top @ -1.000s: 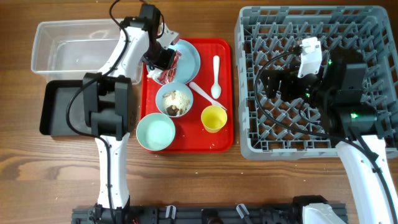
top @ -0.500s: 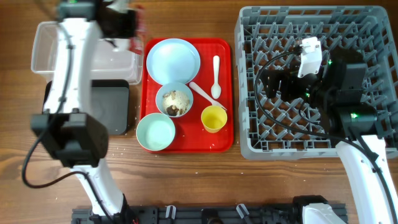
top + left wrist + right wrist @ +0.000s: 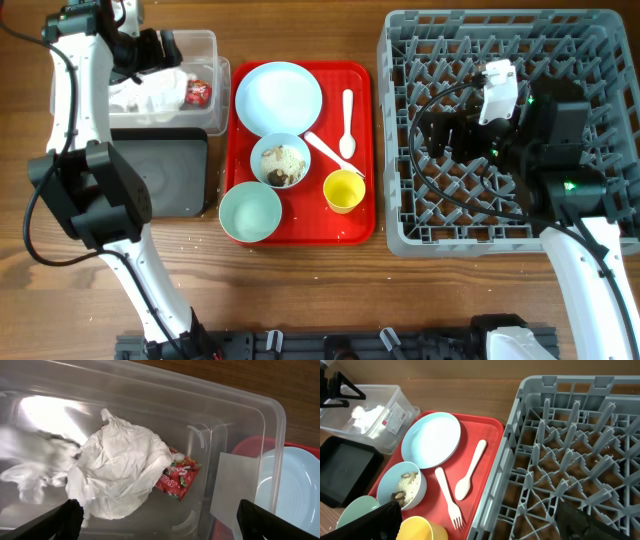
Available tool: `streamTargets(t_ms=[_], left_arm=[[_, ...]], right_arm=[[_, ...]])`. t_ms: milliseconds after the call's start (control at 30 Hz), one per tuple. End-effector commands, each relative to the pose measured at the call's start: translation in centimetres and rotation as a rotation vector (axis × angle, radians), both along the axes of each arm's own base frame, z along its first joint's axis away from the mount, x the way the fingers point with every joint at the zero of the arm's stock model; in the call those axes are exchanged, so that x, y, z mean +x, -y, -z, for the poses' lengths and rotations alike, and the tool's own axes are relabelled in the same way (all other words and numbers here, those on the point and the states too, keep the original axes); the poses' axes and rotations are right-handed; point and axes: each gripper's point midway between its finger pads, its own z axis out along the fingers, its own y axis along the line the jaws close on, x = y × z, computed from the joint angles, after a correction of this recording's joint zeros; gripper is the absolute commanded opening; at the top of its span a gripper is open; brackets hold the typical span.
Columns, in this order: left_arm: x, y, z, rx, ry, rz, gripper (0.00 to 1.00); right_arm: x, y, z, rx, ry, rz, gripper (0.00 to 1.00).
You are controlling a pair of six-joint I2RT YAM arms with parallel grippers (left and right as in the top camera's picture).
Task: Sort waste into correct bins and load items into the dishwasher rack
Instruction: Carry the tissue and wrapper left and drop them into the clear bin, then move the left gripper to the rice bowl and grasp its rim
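- Overhead view: bright, even, soft light. The wooden surface (image 3: 300, 300) shows no hot spots, and shadows along the dishwasher rack (image 3: 400, 245) are short and faint.
- Left wrist view: a white glare patch sits on the clear tub (image 3: 240, 405) floor, upper left of the frame.
- The napkin (image 3: 30, 462) at the left edge is smeared by blur, while the red wrapper (image 3: 177, 477) is sharper.
- Right wrist view: crisp and well lit at centre. The dark fingertips (image 3: 380, 521) in the lower corners are soft.
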Motion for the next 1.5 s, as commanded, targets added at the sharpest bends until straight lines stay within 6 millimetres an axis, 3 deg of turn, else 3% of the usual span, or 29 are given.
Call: streamTargets(t_ms=[0, 167, 233, 367, 500, 700, 933, 1100, 1300, 1467], left_arm=[[-0.2, 0.5, -2.1, -0.015, 0.037, 0.009, 1.00], [-2.1, 2.5, -6.4, -0.055, 0.069, 0.044, 1.00], [-4.0, 4.7, -8.6, -0.058, 0.062, 0.079, 1.00], [-6.6, 9.0, -9.9, -0.090, -0.001, 0.111, 1.00], [-9.3, 13.8, -8.6, -0.145, -0.145, 0.082, 1.00], [-10.9, 19.4, -6.1, -0.189, -0.246, 0.020, 1.00], [-12.8, 23.8, -3.3, -0.124, -0.285, 0.093, 1.00], [-13.6, 25.7, -2.6, -0.116, -0.295, 0.140, 1.00], [-13.4, 27.7, -2.1, -0.123, -0.256, 0.186, 1.00], [-13.2, 27.7, -2.1, -0.110, -0.246, 0.184, 1.00]], right_arm=[[0.3, -0.1, -0.9, 0.004, 0.022, -0.014, 1.00], [0.4, -0.1, -0.9, 0.004, 0.026, -0.014, 1.00], [0.4, -0.1, -0.9, 0.005, 0.025, -0.014, 1.00], [0.4, -0.1, -0.9, 0.004, 0.026, -0.014, 1.00], [0.4, -0.1, -0.9, 0.005, 0.024, -0.014, 1.00], [0.4, -0.1, -0.9, 0.004, 0.025, -0.014, 1.00], [0.5, 0.2, -0.8, 0.014, 0.010, 0.023, 1.00], [0.7, 1.3, -0.3, 0.010, -0.018, 0.107, 1.00], [0.3, 5.4, 1.5, -0.008, -0.123, 0.326, 1.00], [-0.3, 7.1, 2.2, -0.012, -0.160, 0.372, 1.00]])
